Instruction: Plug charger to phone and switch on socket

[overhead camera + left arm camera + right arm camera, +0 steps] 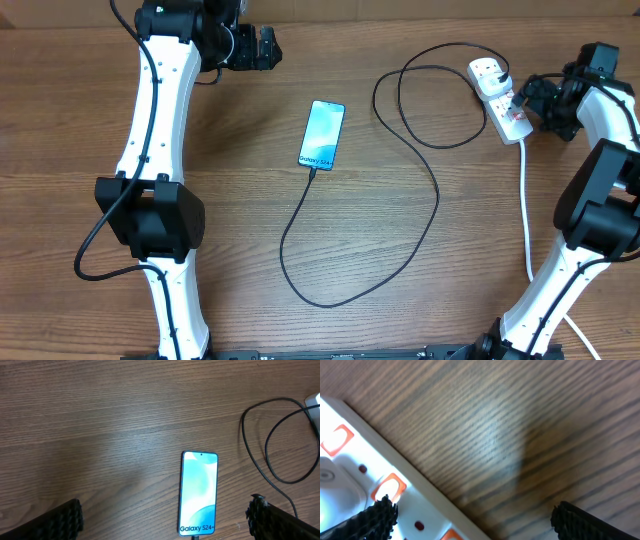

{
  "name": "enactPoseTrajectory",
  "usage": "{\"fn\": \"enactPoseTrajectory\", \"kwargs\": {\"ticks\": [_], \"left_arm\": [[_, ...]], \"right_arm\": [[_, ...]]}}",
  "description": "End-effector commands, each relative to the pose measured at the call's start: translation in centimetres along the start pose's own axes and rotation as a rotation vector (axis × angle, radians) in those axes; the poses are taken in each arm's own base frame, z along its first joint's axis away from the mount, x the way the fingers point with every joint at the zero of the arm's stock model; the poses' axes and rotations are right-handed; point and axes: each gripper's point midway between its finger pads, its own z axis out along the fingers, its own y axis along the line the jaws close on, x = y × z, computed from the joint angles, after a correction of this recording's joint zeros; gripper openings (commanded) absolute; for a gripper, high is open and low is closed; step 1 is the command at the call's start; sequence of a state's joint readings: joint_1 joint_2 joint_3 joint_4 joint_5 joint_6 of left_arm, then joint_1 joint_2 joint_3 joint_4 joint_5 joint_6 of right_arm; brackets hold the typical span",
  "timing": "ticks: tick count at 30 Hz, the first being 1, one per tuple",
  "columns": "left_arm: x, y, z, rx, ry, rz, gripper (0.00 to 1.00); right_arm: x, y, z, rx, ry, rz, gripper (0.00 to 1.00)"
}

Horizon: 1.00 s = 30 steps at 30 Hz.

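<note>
Table (240, 230): brown wood grain, fills every view.
Phone (322, 135): lies flat at centre, screen lit blue.
Black cable (437, 195): tip at the phone's lower edge, looping wide to the white power strip (512, 120) at far right.
Left gripper (266, 47): jaws spread, empty, well apart from the phone.
Right gripper (479, 520): jaws spread, empty, just beside the strip.
</note>
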State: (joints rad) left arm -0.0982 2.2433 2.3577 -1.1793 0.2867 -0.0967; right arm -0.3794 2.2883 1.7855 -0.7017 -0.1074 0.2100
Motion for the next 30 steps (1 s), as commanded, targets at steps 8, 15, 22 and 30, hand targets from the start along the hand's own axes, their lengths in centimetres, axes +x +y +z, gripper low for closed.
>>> {"fn": "enactPoseTrajectory", "kwargs": {"ticks": [8,15,22,30], "left_arm": [[0.32,0.01,0.68,-0.007,0.014,0.021,1.00],[0.32,0.01,0.68,-0.007,0.014,0.021,1.00],[0.32,0.01,0.68,-0.007,0.014,0.021,1.00],[0.32,0.01,0.68,-0.007,0.014,0.021,1.00]], "right_arm": [[-0.80,0.13,0.56,-0.015,-0.035,0.003,1.00],[-0.74,0.02,0.63,-0.008,-0.034,0.003,1.00],[-0.71,0.00,0.70,-0.008,-0.034,0.002,1.00],[-0.94,0.06,0.71,-0.010,-0.043,0.001,1.00]]}}
